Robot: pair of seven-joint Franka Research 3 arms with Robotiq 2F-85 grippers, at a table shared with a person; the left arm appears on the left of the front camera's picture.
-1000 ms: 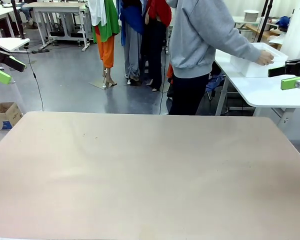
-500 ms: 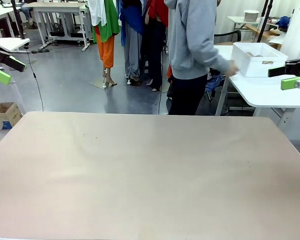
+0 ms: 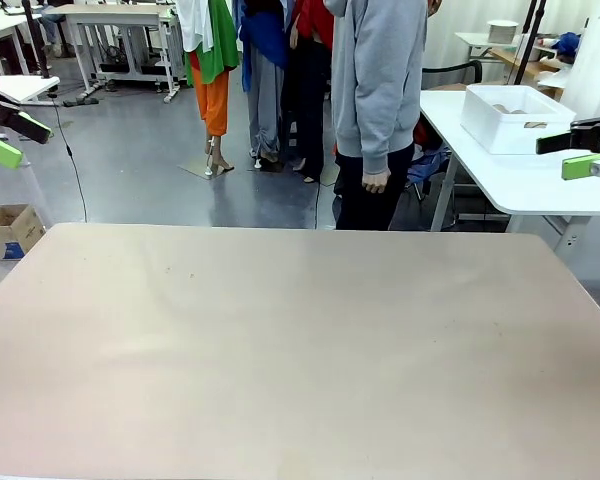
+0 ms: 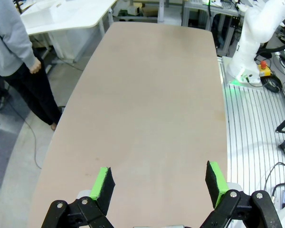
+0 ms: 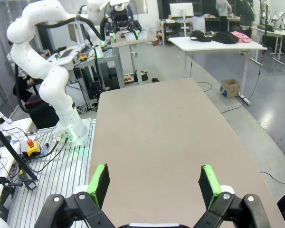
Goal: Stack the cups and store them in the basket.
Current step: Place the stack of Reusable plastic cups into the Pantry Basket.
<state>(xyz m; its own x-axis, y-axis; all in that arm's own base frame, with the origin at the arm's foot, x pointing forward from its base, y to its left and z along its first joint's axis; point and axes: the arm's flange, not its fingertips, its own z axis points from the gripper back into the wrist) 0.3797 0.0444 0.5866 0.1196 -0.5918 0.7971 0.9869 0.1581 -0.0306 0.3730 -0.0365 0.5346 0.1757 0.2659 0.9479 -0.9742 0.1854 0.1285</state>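
Basket (image 3: 516, 122): white rectangular bin, solid walls, upright on the white side worktop (image 3: 520, 180) at far right, near its back edge. Cups (image 3: 507, 109): tan-brown shapes lying inside, only partly visible over the rim; count and stacking cannot be told.

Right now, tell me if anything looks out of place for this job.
Yes: the basket sits on the white side table to the right of the person, not on the work table. Brown shapes show inside it, probably cups.
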